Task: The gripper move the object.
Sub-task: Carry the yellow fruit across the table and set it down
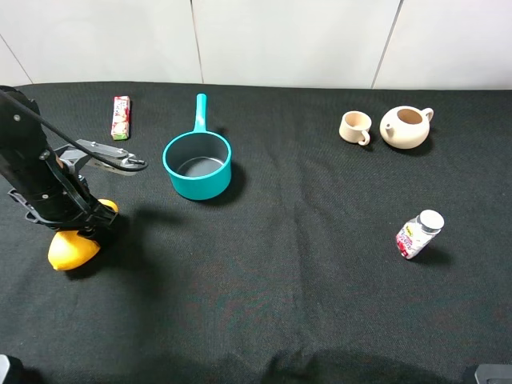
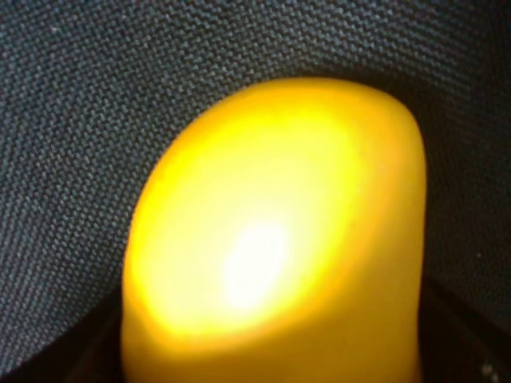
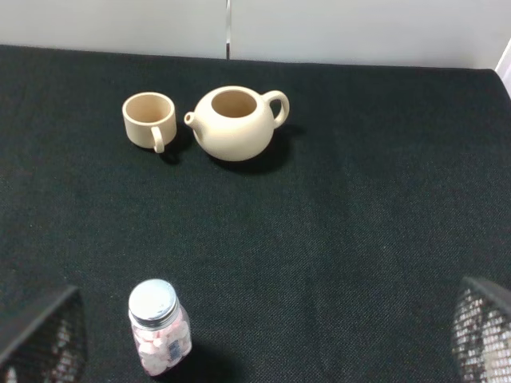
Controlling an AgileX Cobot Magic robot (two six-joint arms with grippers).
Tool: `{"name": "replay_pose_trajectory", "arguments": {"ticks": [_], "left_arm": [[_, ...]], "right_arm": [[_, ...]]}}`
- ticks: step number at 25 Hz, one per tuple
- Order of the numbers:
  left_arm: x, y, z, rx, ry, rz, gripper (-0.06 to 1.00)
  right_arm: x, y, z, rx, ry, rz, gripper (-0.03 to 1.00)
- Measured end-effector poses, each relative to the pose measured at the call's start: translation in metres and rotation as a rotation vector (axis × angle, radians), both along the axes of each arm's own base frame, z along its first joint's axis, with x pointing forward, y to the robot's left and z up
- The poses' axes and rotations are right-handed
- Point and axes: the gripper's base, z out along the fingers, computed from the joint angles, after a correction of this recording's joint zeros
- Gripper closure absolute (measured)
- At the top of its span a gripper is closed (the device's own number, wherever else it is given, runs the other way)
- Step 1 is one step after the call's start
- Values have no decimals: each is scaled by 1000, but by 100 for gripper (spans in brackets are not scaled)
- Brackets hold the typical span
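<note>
The object (image 1: 70, 250), a smooth yellow-orange mango-shaped fruit, lies on the black cloth at the far left. My left gripper (image 1: 82, 225) reaches down onto its upper end and is shut on it. In the left wrist view the object (image 2: 271, 239) fills most of the picture, with dark fingers (image 2: 76, 355) just showing at its sides. My right gripper (image 3: 263, 319) hangs above the right side of the table, its fingers (image 3: 44, 335) wide apart and nothing between them, so it is open.
A teal pan (image 1: 197, 166) stands right of the left arm, with a small candy pack (image 1: 120, 117) behind it. A beige cup (image 1: 355, 127) and teapot (image 1: 405, 126) sit at the back right. A white-capped bottle (image 1: 418, 234) stands nearer the front right.
</note>
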Motion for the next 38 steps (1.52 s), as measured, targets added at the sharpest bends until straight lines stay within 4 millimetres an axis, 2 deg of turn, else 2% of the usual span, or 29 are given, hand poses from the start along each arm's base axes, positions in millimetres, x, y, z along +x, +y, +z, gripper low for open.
{"name": "replay_pose_trajectory", "arguments": {"ticks": [18,38], "left_arm": [[-3,-1,2,-11,31,25,25],[-21,1,65,-51,-12,108,25]], "right_arm": [[0,0,0,0,0,0,27],[0,0,0,0,0,0,27]]}}
